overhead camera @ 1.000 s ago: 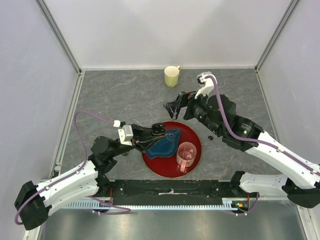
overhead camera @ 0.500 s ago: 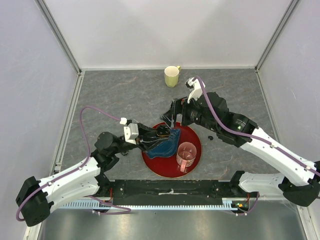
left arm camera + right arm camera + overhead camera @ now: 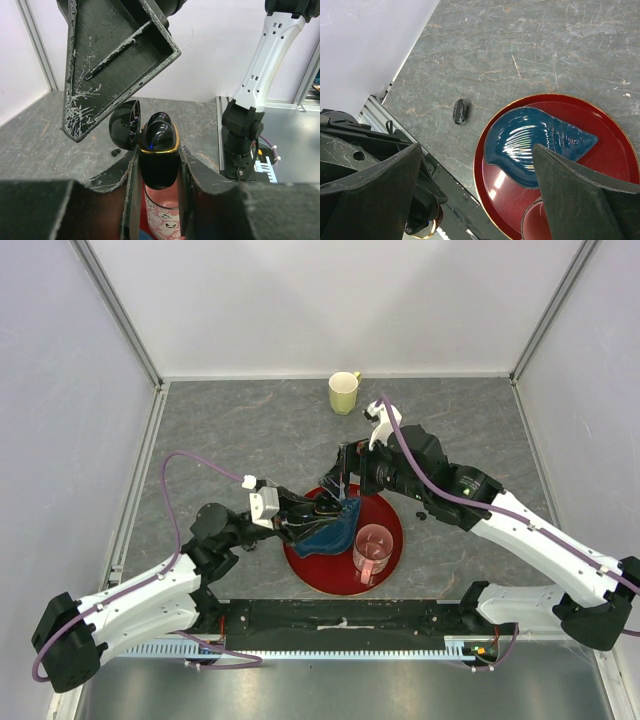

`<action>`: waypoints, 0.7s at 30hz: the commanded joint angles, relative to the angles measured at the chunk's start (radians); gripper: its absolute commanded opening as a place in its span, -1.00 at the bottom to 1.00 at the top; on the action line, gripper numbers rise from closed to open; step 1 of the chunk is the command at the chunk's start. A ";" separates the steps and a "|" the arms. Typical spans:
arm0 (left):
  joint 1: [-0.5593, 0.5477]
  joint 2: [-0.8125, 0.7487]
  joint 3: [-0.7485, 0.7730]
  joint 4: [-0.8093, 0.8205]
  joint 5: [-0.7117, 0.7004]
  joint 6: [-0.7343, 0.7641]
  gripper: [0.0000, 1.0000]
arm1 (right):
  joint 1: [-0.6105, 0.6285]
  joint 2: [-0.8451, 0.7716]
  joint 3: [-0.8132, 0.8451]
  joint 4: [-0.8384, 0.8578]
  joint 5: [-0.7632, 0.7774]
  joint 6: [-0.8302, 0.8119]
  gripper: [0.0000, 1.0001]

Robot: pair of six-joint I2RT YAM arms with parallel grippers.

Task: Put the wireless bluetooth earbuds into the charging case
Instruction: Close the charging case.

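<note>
The left fingers (image 3: 200, 172) clamp the glossy black charging case (image 3: 159, 150) upright, lid open, so I can load it from above. The right fingers (image 3: 580, 200) hang spread wide, empty. One tiny black earbud (image 3: 116, 151) lies on the grey bench (image 3: 30, 130), right.

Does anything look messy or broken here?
The right claw has a badly scratched finger. A tiny black earbud lies loose on the table, outside the open charging case held by the left claw.
</note>
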 commanded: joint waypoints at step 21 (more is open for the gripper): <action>0.001 -0.009 0.022 -0.009 -0.164 -0.030 -0.95 | -0.005 -0.018 -0.071 0.014 -0.032 0.008 0.96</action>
